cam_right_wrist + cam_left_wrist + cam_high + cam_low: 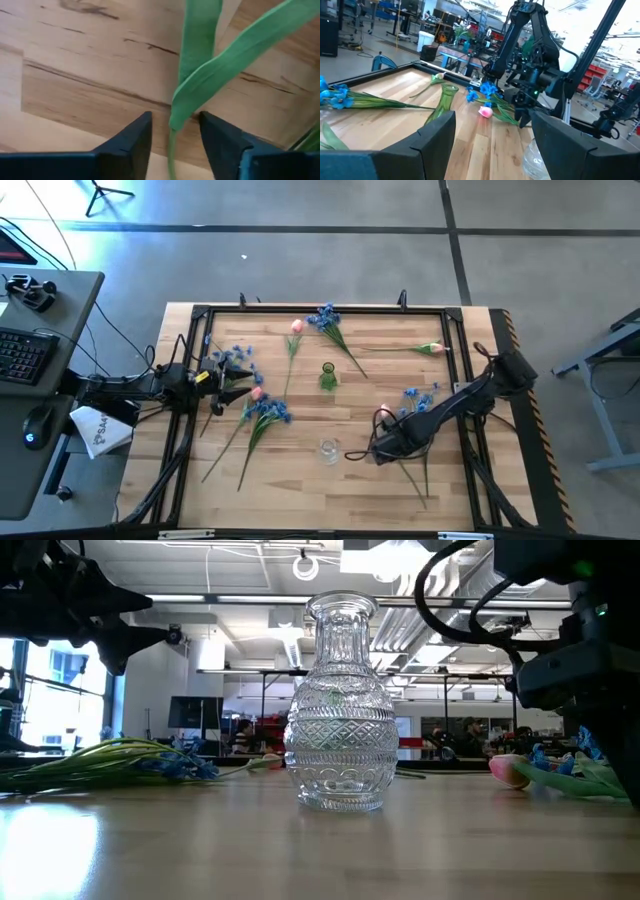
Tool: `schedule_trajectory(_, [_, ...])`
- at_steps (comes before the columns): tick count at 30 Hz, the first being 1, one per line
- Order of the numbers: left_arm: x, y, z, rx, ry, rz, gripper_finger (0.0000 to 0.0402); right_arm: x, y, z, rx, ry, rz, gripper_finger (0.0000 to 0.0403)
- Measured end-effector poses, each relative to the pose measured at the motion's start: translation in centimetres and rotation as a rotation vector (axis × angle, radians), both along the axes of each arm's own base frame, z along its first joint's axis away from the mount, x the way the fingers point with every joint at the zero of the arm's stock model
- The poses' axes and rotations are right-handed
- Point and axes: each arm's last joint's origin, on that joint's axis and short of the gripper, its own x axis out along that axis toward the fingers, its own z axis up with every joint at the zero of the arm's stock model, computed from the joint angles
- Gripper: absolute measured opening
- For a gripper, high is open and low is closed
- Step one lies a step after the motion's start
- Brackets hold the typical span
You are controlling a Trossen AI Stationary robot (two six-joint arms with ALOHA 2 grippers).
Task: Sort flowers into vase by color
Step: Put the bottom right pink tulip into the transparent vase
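Pink tulips and blue blossom sprays lie flat on the wooden table [300, 480]. One tulip [296, 327] and one spray [325, 318] lie at the far side, and another tulip [432, 348] lies at the far right. Blue sprays [268, 410] and a tulip [257, 393] lie at the left. A clear glass vase [329, 450] and a green vase [327, 375] stand upright mid-table. My right gripper [172, 132] is open and points down, its fingers on either side of a green stem and leaf [192, 85] near blue blossoms [415, 402]. My left gripper [225, 377] is open and empty above the left flowers.
A black frame [320, 310] runs around the table top. The clear vase [340, 710] stands close to my right gripper, toward the table's left. A desk with a keyboard [25, 355] and a mouse stands beyond the left edge. People show far off in the room.
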Motion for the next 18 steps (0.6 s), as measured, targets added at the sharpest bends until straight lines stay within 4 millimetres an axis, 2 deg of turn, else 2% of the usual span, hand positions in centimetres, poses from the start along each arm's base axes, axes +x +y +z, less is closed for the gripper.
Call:
schedule_trajectory(6, [0.0, 0.0, 0.0, 0.0, 0.0, -0.001, 0.025, 0.0, 0.6, 0.0, -0.019, -0.039, 0.041, 0.0023])
schedule_trajectory(11, [0.0, 0.0, 0.0, 0.017, 0.002, -0.001, 0.025, -0.3, 0.9, 0.8, -0.05, -0.1, 0.065, 0.0009])
schedule_trajectory(13, [0.0, 0.0, 0.0, 0.036, 0.004, 0.0, 0.025, -0.2, 0.8, 2.4, -0.121, -0.215, 0.083, 0.0004])
schedule_trajectory(15, [0.0, 0.0, 0.0, 0.043, 0.005, 0.0, 0.025, -0.1, 0.4, 5.1, -0.204, -0.382, 0.074, 0.0005])
schedule_trajectory(18, [0.0, 0.0, 0.0, 0.037, 0.005, 0.0, 0.025, -0.7, -0.5, 8.3, -0.413, -0.603, 0.101, 0.0002])
